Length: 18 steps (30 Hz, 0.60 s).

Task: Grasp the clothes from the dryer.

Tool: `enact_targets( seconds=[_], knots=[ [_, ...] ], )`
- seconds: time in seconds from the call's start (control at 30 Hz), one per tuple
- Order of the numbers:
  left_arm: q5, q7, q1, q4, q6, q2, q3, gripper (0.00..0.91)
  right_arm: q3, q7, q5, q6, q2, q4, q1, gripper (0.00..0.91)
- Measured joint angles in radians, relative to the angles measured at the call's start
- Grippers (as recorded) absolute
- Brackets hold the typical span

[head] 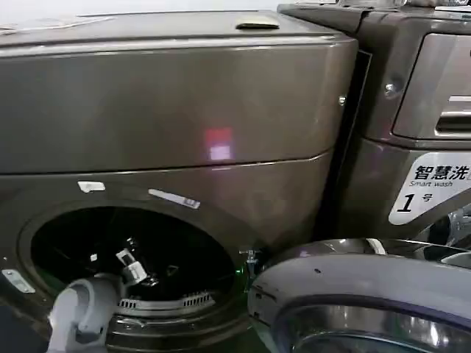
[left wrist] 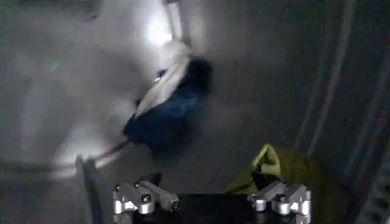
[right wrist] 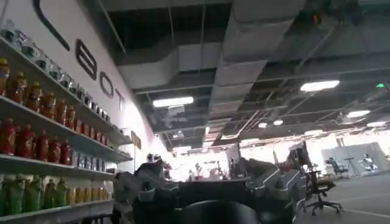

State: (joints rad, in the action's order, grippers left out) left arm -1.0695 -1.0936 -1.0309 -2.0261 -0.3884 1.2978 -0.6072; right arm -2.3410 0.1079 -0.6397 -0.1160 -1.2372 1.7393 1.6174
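The dryer (head: 169, 110) is the bronze-grey machine with its round porthole open. My left arm reaches through the porthole, and my left gripper (head: 131, 266) is inside the dark drum. In the left wrist view my left gripper (left wrist: 213, 199) is open, with nothing between its fingers. The clothes lie on the drum wall ahead of it: a dark navy piece (left wrist: 166, 119) with a white piece (left wrist: 163, 82) draped along it. A small yellow-green piece (left wrist: 268, 161) lies right beside one finger (left wrist: 281, 198). My right gripper (right wrist: 207, 190) is open and empty, pointing out into the room.
The dryer's open door (head: 360, 294) swings out at the lower right, close to the porthole. A second machine (head: 412, 110) with a white "1" sticker (head: 434, 187) stands to the right. Shelves of bottles (right wrist: 42, 122) line a wall in the right wrist view.
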Motion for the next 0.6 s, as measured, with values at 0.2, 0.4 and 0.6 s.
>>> enact_targets(
  seconds=[0.2,0.4,0.6],
  knots=[
    [-0.071,-0.107,0.067,0.064,0.226,-0.02,0.014,0.907,0.005,-0.001,0.001,0.002,-0.003,0.007,-0.003,0.907],
    [-0.129,-0.168,0.12,0.128,0.344,-0.019,0.034,0.907,0.007,-0.002,0.002,0.002,-0.008,0.008,-0.003,0.907],
    [-0.174,-0.204,0.154,0.186,0.408,-0.013,0.04,0.907,0.014,-0.003,0.003,0.004,-0.011,0.005,-0.008,0.907]
  ],
)
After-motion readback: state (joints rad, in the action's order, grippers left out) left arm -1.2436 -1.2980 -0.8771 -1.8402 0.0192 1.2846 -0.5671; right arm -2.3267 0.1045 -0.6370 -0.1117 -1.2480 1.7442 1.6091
